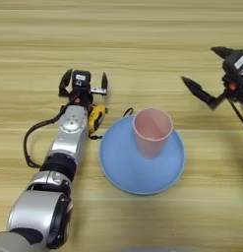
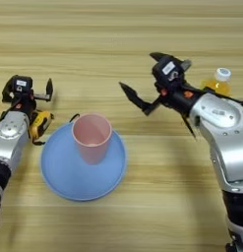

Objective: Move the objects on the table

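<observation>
Left gripper over bare table at far left, fingers spread apart and pointing away toward the far edge, nothing between them. Silver forearm ran back down to the lower-left corner, yellow-and-black object on the table beside the wrist, black cable looped on its outer side. Just right of that wrist: round blue plate flat on the table. Pale pink cup stood upright on the plate, mouth up, long axis vertical, sat toward the plate's far half, empty as far as could be seen. Small dark loop at the plate's far-left rim, identity unclear. Well right of the cup and apart from it: right gripper, two black fingers wide open, lower one pointing left toward the cup side, upper one sticking up past the gripper body, gripping nothing. Thin black stick showed just below the right wrist, slanting down and to the right, long axis on a diagonal; contact with table or arm could not be told. Behind the right forearm, far right: orange-drink bottle with white cap, mostly hidden by the arm, cap end pointing up and away; upright or tilted could not be told. Right arm's silver shell ran down to the lower-right corner.
</observation>
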You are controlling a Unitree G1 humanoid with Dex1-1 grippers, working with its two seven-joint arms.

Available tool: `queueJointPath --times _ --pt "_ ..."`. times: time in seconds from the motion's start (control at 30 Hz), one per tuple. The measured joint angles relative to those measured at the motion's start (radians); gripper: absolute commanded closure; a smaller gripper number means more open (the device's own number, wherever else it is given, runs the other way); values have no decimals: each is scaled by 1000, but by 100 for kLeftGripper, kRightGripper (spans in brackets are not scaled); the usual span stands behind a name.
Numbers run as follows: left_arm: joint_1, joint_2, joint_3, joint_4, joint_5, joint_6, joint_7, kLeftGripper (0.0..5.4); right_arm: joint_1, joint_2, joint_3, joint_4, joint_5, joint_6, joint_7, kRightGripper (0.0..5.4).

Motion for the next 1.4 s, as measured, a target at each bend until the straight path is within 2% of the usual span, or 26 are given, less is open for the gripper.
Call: queueJointPath --times 0.27,0.43,1.1,1.4 --pt "0 2 1 0 0 0 -5 0 89 9 -81 112 9 -27 -70 1" --pt "-1 3 4 4 0 -1 -6 0 142 41 -88 216 7 -36 -106 1" --pt "-6 21 20 22 -1 -3 -14 0 147 83 -84 386 -6 -42 -202 1" --pt "-6 22 20 27 -1 -4 -14 0 135 101 -104 463 24 -8 -218 1"
